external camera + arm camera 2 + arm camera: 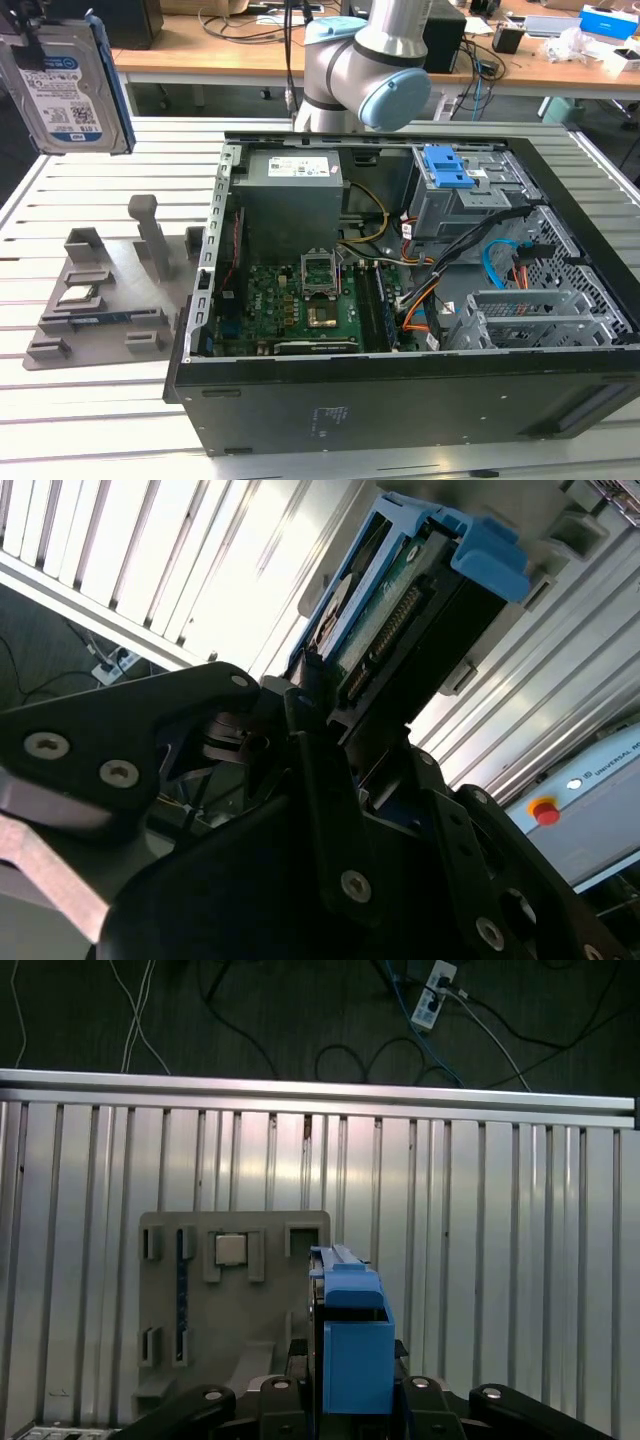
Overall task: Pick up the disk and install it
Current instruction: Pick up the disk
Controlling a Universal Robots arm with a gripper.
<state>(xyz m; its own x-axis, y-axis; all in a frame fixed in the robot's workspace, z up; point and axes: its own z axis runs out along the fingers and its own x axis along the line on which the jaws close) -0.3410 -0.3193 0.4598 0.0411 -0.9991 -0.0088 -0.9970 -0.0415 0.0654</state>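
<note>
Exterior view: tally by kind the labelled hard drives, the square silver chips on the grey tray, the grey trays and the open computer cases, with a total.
Silver-grey rectangular hard drive in blue plastic bracket: 1
Small square silver chip: 1
Grey plastic holder tray: 1
Open black metal computer case: 1
Total: 4

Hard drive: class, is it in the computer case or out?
Out. In the exterior view the hard drive hangs in the air, apart from the open computer case; in the first wrist view the claw grips it.
</note>
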